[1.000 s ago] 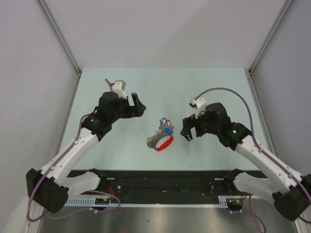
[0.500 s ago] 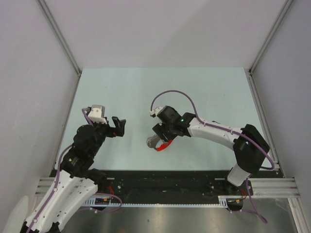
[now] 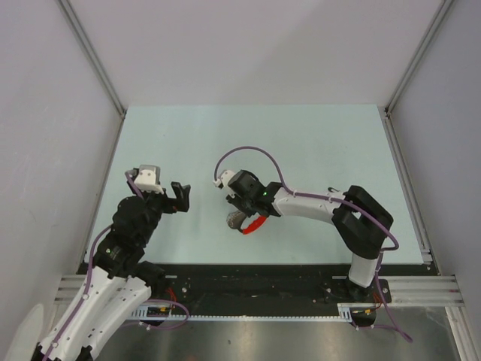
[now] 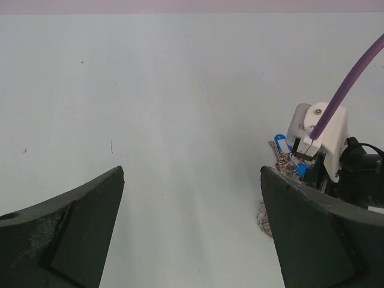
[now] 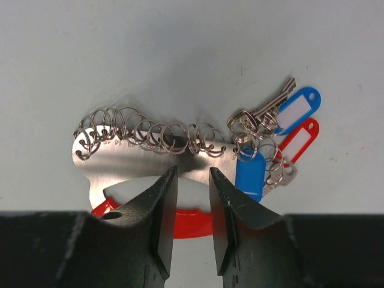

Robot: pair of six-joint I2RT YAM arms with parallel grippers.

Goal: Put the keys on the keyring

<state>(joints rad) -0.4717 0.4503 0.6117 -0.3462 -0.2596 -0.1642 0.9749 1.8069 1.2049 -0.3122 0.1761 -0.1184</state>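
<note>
The keyring [image 5: 138, 159] is a grey metal plate with a row of several wire rings and a red curved end piece [image 5: 195, 221]; it lies flat on the table [image 3: 316, 143]. The keys [image 5: 297, 111], with blue and red tags, are bunched at its right end. My right gripper [image 5: 193, 171] hangs tilted over the plate's lower edge. Its jaws are a narrow gap apart, and the red piece crosses below that gap. From above, the right gripper [image 3: 244, 207] covers the keys and only the keyring [image 3: 234, 219] shows. My left gripper [image 3: 183, 197] stands wide open and holds nothing, left of the keyring [image 4: 262, 217].
Grey walls with metal corner rails enclose the pale table on three sides. The purple cable [image 3: 240, 154] loops over the right wrist. The black base rail [image 3: 248, 289] runs along the near edge.
My right arm has swung left over the keyring and its jaws have narrowed from wide open. The left arm has drawn back toward the near left, still open.
</note>
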